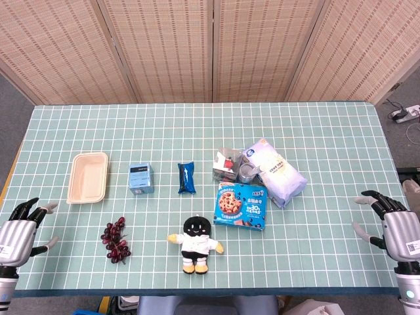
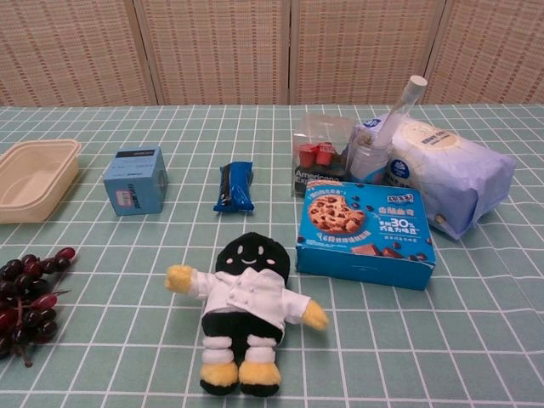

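Grapes (image 1: 115, 240) lie near the open, empty left hand (image 1: 20, 231): soft, fragile, best taken by the stem. Right hand (image 1: 392, 226) is open too, nearest the bag (image 1: 279, 174).

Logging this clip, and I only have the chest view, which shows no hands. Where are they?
Observer: The left hand hovers at the table's near left edge, fingers spread, holding nothing.
Operator: And the right one?
Observer: The right hand hovers at the near right edge, also spread and holding nothing.
Operator: What lies nearest the left hand?
Observer: The bunch of dark red grapes, apart from it, not touched.
Operator: Is the beige tray whole?
Observer: Yes, the beige rectangular tray shows fully, with nothing in it.
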`<state>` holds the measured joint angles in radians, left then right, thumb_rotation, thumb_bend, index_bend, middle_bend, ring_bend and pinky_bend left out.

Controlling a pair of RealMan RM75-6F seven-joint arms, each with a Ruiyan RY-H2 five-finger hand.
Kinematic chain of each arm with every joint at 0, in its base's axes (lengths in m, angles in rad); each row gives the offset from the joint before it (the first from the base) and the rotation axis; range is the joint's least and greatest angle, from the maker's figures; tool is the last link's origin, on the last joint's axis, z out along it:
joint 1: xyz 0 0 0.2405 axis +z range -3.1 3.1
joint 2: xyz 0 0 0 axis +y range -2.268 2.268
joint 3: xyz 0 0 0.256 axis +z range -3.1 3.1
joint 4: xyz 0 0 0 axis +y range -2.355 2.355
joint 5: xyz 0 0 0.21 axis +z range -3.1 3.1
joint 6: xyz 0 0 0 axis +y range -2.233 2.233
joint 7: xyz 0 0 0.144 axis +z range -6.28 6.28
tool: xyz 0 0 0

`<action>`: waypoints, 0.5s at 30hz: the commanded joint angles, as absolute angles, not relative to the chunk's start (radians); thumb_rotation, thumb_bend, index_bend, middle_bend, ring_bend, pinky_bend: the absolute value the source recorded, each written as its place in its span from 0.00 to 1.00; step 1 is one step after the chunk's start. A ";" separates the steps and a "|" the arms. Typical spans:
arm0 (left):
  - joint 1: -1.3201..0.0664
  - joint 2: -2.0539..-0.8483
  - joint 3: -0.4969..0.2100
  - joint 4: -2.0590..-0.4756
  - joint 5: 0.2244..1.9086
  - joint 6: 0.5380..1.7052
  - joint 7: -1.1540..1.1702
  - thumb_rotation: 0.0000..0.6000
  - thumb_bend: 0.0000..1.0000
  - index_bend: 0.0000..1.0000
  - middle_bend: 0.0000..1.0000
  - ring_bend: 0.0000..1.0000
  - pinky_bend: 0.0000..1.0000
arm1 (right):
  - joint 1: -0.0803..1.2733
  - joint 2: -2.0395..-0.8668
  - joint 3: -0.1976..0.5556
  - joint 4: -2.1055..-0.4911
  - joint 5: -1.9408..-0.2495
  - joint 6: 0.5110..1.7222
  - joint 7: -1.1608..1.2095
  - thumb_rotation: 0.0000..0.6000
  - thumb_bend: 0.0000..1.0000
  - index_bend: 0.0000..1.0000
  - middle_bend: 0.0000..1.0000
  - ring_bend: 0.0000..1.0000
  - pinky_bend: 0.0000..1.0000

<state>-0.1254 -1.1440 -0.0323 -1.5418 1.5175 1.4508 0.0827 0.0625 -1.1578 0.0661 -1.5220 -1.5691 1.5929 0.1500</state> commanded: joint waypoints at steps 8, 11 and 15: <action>-0.115 -1.140 -0.036 -1.562 1.521 1.479 0.073 1.00 0.19 0.45 0.40 0.29 0.43 | 0.081 -1.219 0.071 -1.450 -1.610 1.601 0.052 1.00 0.47 0.45 0.51 0.47 0.76; -0.108 -1.124 -0.034 -1.582 1.523 1.488 0.065 1.00 0.19 0.46 0.42 0.31 0.43 | 0.089 -1.236 0.068 -1.449 -1.617 1.590 0.034 1.00 0.52 0.45 0.59 0.60 0.84; -0.097 -1.094 -0.030 -1.617 1.532 1.507 0.050 1.00 0.19 0.47 0.44 0.33 0.44 | 0.106 -1.275 0.072 -1.455 -1.605 1.559 -0.039 1.00 0.66 0.45 0.84 0.87 0.97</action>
